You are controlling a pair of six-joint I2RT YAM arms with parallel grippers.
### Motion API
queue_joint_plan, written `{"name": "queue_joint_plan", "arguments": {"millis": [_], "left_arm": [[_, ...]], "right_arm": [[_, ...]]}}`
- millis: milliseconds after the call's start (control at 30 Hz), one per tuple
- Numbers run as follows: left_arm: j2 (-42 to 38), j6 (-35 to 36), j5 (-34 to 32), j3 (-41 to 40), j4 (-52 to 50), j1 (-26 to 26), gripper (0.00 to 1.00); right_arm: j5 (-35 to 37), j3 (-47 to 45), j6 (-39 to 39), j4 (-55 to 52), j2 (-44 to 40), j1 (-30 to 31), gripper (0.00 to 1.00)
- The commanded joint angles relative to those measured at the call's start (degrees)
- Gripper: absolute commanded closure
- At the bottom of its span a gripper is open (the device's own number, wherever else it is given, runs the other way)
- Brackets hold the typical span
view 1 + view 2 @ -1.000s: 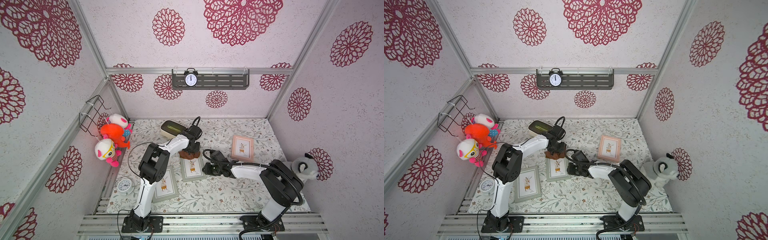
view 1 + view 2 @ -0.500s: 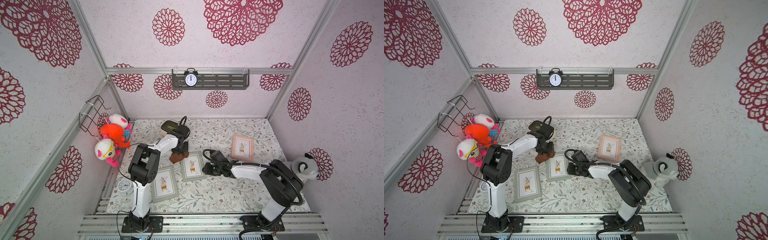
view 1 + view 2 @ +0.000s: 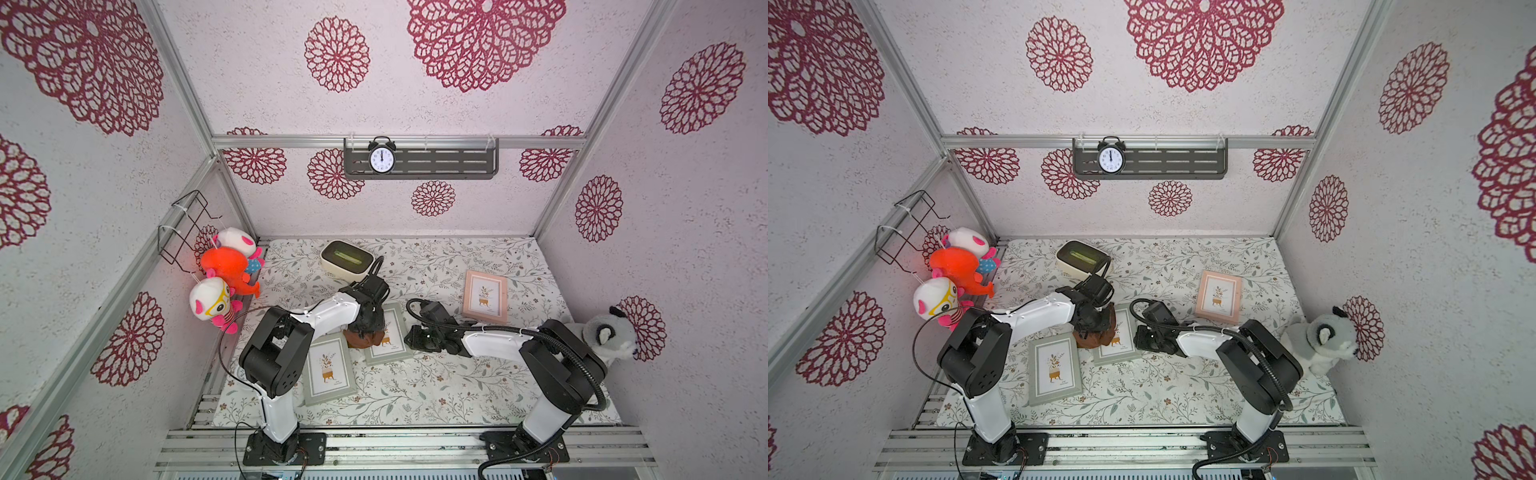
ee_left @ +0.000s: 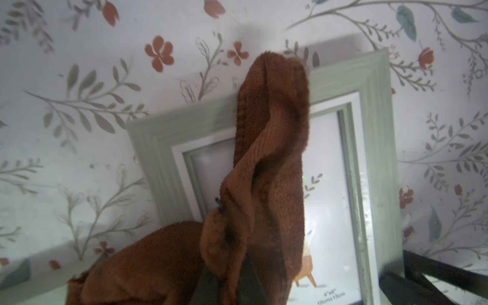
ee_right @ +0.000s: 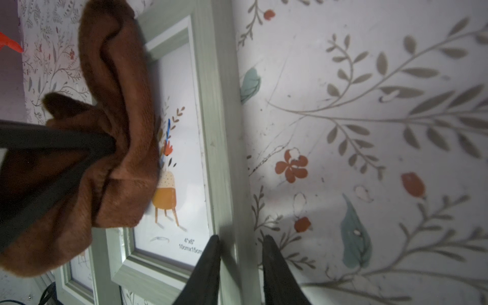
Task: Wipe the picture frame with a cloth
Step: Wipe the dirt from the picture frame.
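Observation:
A sage-green picture frame (image 3: 392, 347) (image 3: 1121, 347) lies flat at the table's middle, holding a print of a plant on a stool. My left gripper (image 3: 368, 324) (image 4: 237, 280) is shut on the rust-brown cloth (image 3: 362, 338) (image 4: 269, 158), which drapes over the frame's glass and its left border (image 4: 369, 105). My right gripper (image 3: 411, 338) (image 5: 241, 240) is part open over the frame's right border (image 5: 219, 132), one dark finger (image 5: 208, 264) on each side of the rail. In the right wrist view the cloth (image 5: 118, 105) bunches over the print.
A second green frame (image 3: 328, 370) lies close at the front left and a pink frame (image 3: 485, 296) at the back right. A cream box (image 3: 347, 259) stands behind the left arm. Plush toys (image 3: 226, 270) hang on the left wall; a grey plush (image 3: 611, 332) sits right.
The left gripper swung the cloth from the frame's far end out to the left, then back and nearer onto the frame. The right arm has stayed put.

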Motion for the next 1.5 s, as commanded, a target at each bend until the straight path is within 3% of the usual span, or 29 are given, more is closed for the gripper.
{"name": "queue_joint_plan", "arguments": {"millis": [0, 400, 700, 867, 1067, 1467], "left_arm": [[0.42, -1.97, 0.52, -1.35, 0.79, -0.1, 1.0], [6.28, 3.71, 1.44, 8.11, 4.01, 2.0, 1.0], [5.27, 4.68, 2.96, 4.43, 6.97, 2.07, 1.0], [8.68, 5.57, 4.76, 5.91, 10.31, 2.11, 1.0], [12.15, 6.09, 6.91, 11.03, 9.67, 1.89, 1.0], [13.39, 5.65, 8.67, 12.31, 9.71, 1.15, 1.0]], "right_arm": [[2.25, -2.57, 1.13, -6.59, 1.94, 1.16, 0.72], [2.77, -4.37, 4.66, -4.38, 0.03, 2.88, 0.72], [3.67, 1.43, 0.45, -6.71, 0.64, 2.01, 0.68], [3.04, 4.5, -1.99, -7.64, 2.6, 0.74, 0.67], [3.96, 2.75, -2.15, -8.25, -0.21, -0.37, 0.65], [4.11, 1.69, -1.83, -6.49, -2.32, -0.68, 0.59]]}}
